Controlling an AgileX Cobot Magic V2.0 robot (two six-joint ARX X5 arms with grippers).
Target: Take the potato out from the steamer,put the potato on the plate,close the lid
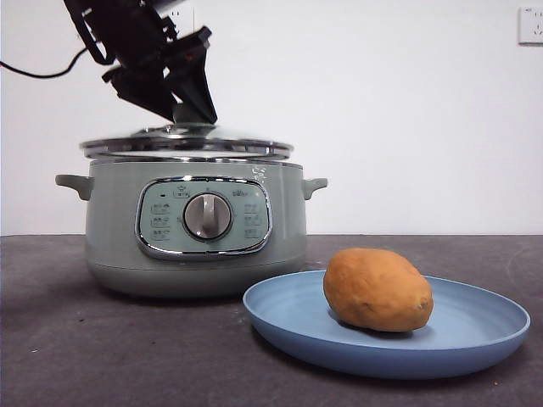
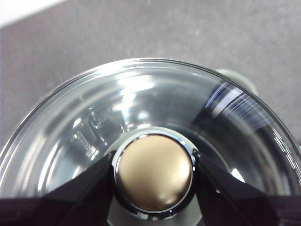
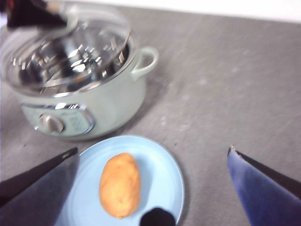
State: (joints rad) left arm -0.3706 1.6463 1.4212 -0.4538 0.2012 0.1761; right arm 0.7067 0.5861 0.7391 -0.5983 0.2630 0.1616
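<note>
Front view: the left gripper (image 1: 193, 106) comes down from the upper corner, its jaws clamped on the knob of the lid (image 1: 187, 144). The lid is held directly below the jaws just above the rim of the steamer (image 1: 195, 233), looking level, though a thin shadow line shows under its chrome edge. The potato (image 1: 377, 288) lies on the plate (image 1: 475, 339), well away from these jaws, in front of the steamer's handle side on the desk (image 1: 68, 356).

Left wrist view: the knob (image 2: 154, 172) fills the gap between the two jaws, both pressed against its chrome collar. Glass spreads out beyond the jaw tips.

Right wrist view: the right gripper (image 3: 153, 188) hangs above the plate with jaws wide apart, holding nothing. The potato rests below and between them, nearer one jaw.

Stage: potato delivered; lid closing appears nearly done.

Risk: if the lid is not fully seated, releasing could leave it tilted or let it slide. Lifting away before the jaws open would drag the lid back up.
</note>
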